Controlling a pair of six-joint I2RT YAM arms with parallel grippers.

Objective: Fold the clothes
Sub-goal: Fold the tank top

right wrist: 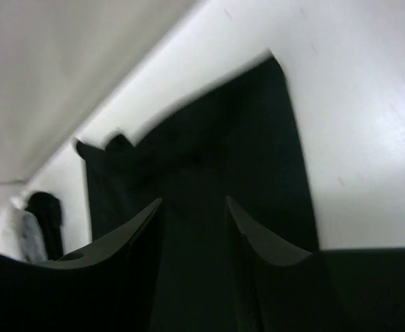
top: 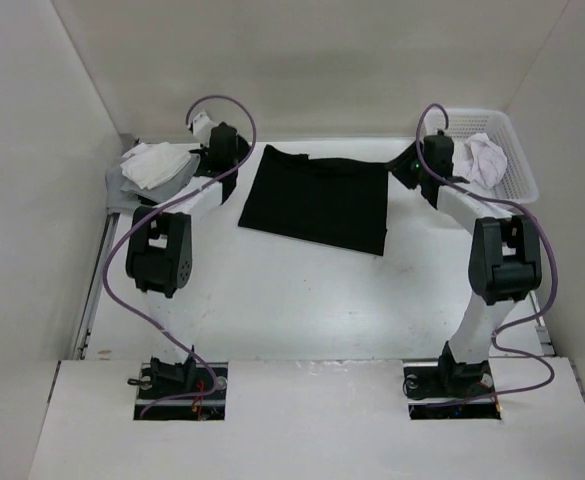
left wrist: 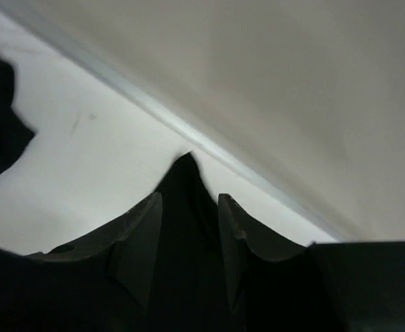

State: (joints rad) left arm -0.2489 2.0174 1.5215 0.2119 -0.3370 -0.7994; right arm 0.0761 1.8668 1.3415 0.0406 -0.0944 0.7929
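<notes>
The clothes [top: 317, 200], a plain black garment, lie flat as a rough rectangle at the far middle of the table. My left gripper [top: 237, 168] hovers at its far left corner. In the left wrist view that gripper [left wrist: 188, 202] stands open, and a peak of the black cloth [left wrist: 185, 173] rises between the spread fingers. My right gripper [top: 404, 168] is at the far right corner. Its wrist view shows the right gripper [right wrist: 194, 206] open over the black cloth [right wrist: 223, 138], which stretches away toward the back wall.
A heap of white and grey garments [top: 152, 165] lies at the far left by the wall. A white plastic basket [top: 525, 185] at the far right holds a crumpled white cloth [top: 487, 160]. Walls enclose the table on three sides.
</notes>
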